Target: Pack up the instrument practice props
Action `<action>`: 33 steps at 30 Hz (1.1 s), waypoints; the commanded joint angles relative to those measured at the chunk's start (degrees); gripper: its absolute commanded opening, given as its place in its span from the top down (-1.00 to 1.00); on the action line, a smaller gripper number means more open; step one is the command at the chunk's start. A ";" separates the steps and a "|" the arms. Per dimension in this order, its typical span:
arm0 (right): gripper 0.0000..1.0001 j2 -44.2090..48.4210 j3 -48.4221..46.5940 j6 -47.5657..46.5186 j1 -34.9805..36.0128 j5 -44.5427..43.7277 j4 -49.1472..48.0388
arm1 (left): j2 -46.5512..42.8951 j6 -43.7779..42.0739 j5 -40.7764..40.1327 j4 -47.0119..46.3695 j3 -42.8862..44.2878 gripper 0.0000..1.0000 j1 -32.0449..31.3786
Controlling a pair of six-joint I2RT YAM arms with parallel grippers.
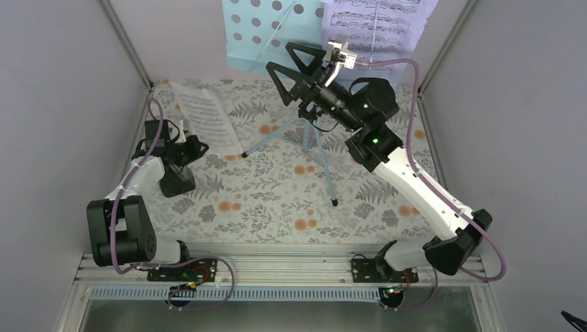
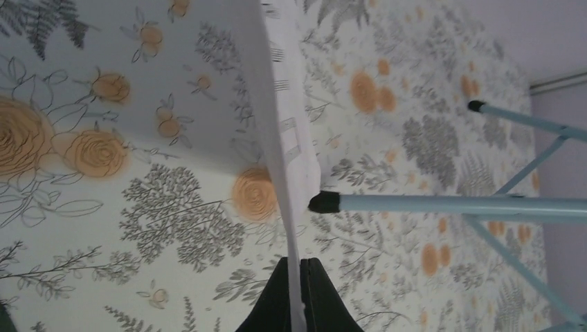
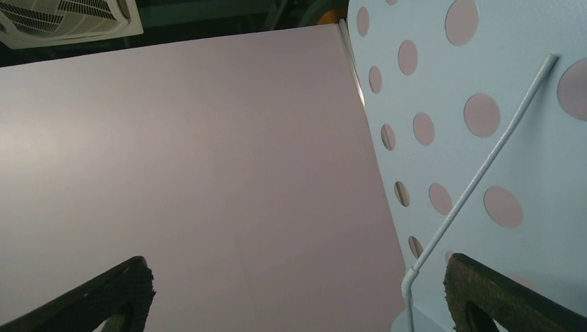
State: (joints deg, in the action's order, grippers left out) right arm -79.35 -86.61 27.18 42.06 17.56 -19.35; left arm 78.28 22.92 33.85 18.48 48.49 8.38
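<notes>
The light blue music stand stands on its tripod at the back middle, and its hole-dotted tray is at the top. A lavender sheet of music rests on the tray's right side. My right gripper is open and raised just in front of the tray; the tray fills the right of the right wrist view, beside the gripper. My left gripper is shut on the edge of a second music sheet, seen edge-on between the fingers.
A floral mat covers the table. Lavender walls enclose the left, back and right. The stand's leg tip lies right beside the held sheet. A white wire page holder runs across the tray.
</notes>
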 commanded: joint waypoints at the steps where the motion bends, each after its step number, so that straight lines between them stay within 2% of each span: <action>1: -0.99 2.20 1.46 -0.45 0.39 1.52 -1.49 | 0.98 -4.37 -1.84 0.80 -0.85 0.95 0.04; 2: -0.99 2.50 1.46 -0.56 0.39 1.71 -1.36 | 0.97 -4.59 -1.76 0.91 -0.83 0.94 0.03; 3: -1.00 2.72 1.52 -0.63 0.39 1.90 -1.19 | 1.03 -4.83 -1.72 1.10 -0.59 0.85 0.01; 5: -1.00 2.96 1.36 -0.76 0.39 2.50 -0.76 | 1.16 -5.43 -1.53 1.92 0.26 0.49 0.05; 12: -0.99 5.87 2.35 -2.56 0.39 3.84 2.18 | -2.09 -7.23 -5.22 6.50 6.54 -0.52 -0.03; 17: -0.99 9.19 2.40 -6.75 0.39 2.56 7.58 | -7.48 -8.12 -15.24 9.76 11.16 -0.82 -1.00; 19: -0.99 10.76 2.00 -9.77 0.39 -0.67 11.07 | -9.73 -8.44 -20.57 10.79 12.55 -0.97 -1.65; 22: -0.99 13.99 2.07 -13.95 0.34 -11.24 16.02 | -12.28 -8.84 -28.05 12.98 14.74 -1.00 -2.58; 25: -0.99 16.36 1.50 -18.19 0.22 -20.56 21.60 | -15.40 -9.38 -31.53 14.55 17.82 -1.00 -5.26; 28: -0.97 18.22 0.61 -20.97 -0.02 -27.36 25.41 | -17.65 -12.36 -27.60 13.89 21.79 -0.84 -9.56; 31: -0.93 19.74 0.77 -22.55 -0.38 -32.87 26.71 | -16.67 -13.59 -21.25 15.37 28.71 -0.62 -13.86; 33: -0.91 20.13 0.10 -23.28 -0.64 -35.74 28.18 | -15.81 -13.60 -18.01 16.39 33.56 -0.55 -17.03</action>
State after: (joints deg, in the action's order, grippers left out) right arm -60.12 -85.03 8.32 41.91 -7.05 3.77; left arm 62.06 11.49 9.39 33.47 74.00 -4.36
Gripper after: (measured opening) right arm 0.964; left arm 0.798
